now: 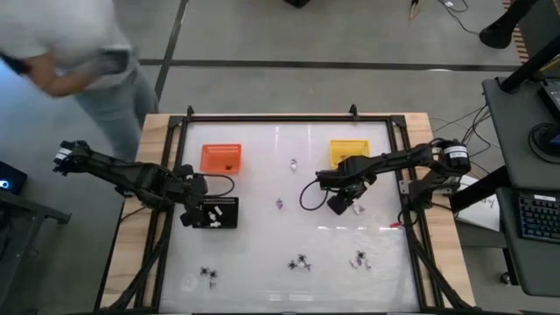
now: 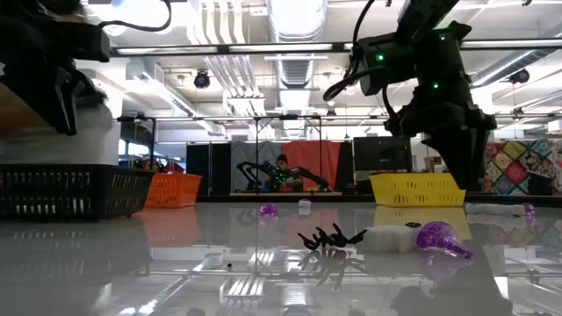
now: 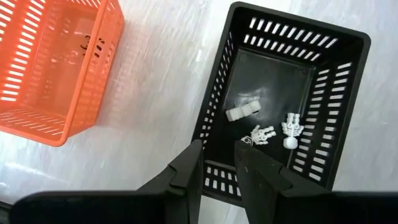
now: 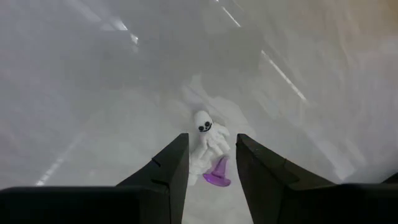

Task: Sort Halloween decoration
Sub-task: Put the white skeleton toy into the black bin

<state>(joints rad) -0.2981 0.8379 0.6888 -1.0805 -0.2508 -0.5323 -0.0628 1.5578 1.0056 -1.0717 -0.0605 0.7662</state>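
Observation:
My left gripper (image 3: 217,167) is open and hovers over the near wall of the black tray (image 3: 339,118), which holds three white trinkets (image 3: 261,134). In the high view it sits at that tray's left end (image 1: 189,213). My right gripper (image 4: 211,163) is open above the table, in front of the yellow tray (image 1: 348,150). Its fingers stand on either side of a white ghost trinket (image 4: 205,134) with a purple cone (image 4: 217,174) lying against it, touching neither. Black spider-like trinkets (image 1: 302,262) (image 1: 208,276) and small purple ones (image 1: 279,204) (image 1: 360,260) lie loose on the table.
The orange tray (image 1: 220,157) stands at the far left of the table, beside the black tray (image 1: 217,213). A white trinket (image 1: 294,164) lies between the orange and yellow trays. A person (image 1: 61,44) stands beyond the table's far left corner. The table's frame (image 1: 289,118) rims the work area.

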